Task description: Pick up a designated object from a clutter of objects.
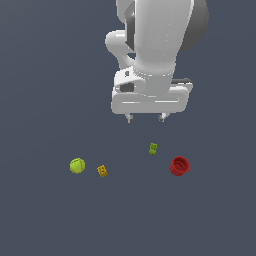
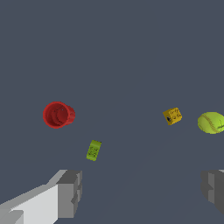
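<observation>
The small red cup [image 1: 180,166] lies on the dark floor at the exterior view's right, its open mouth showing; it also shows in the wrist view [image 2: 58,115]. A tiny green block [image 1: 153,148] [image 2: 93,150] lies beside it. A tiny orange-yellow block [image 1: 102,171] [image 2: 173,116] and a yellow-green ball [image 1: 77,165] [image 2: 211,122] lie toward the exterior view's left. My gripper [image 1: 145,118] hangs above the floor, higher than all the objects, open and empty, with its fingers [image 2: 70,192] spread wide apart.
The dark grey floor [image 1: 50,225] runs flat all around the objects. The white arm [image 1: 160,40] fills the upper middle of the exterior view.
</observation>
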`<act>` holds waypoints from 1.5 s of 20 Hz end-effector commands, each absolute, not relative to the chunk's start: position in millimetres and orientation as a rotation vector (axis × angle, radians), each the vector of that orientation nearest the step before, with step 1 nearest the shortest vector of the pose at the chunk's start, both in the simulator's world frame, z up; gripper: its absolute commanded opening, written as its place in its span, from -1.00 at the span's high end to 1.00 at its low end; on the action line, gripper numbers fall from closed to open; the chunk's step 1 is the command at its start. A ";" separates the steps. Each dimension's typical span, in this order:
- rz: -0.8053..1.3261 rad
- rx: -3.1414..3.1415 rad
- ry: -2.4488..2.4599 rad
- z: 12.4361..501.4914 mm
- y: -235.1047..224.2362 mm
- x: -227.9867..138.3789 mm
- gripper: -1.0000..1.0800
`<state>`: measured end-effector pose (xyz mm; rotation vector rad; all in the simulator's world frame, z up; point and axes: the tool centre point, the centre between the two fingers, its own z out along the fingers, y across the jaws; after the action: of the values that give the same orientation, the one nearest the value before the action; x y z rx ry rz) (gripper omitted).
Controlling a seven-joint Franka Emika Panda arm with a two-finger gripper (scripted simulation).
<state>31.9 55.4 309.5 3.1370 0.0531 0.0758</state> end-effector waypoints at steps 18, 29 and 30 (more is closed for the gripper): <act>0.021 3.126 -0.283 156.2 184.3 78.5 -0.92; 0.002 3.117 -0.390 101.7 226.1 76.9 -0.92; 0.001 3.117 -0.393 99.8 227.4 76.7 -0.92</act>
<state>76.5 224.9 103.3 3.1174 -0.3833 0.0003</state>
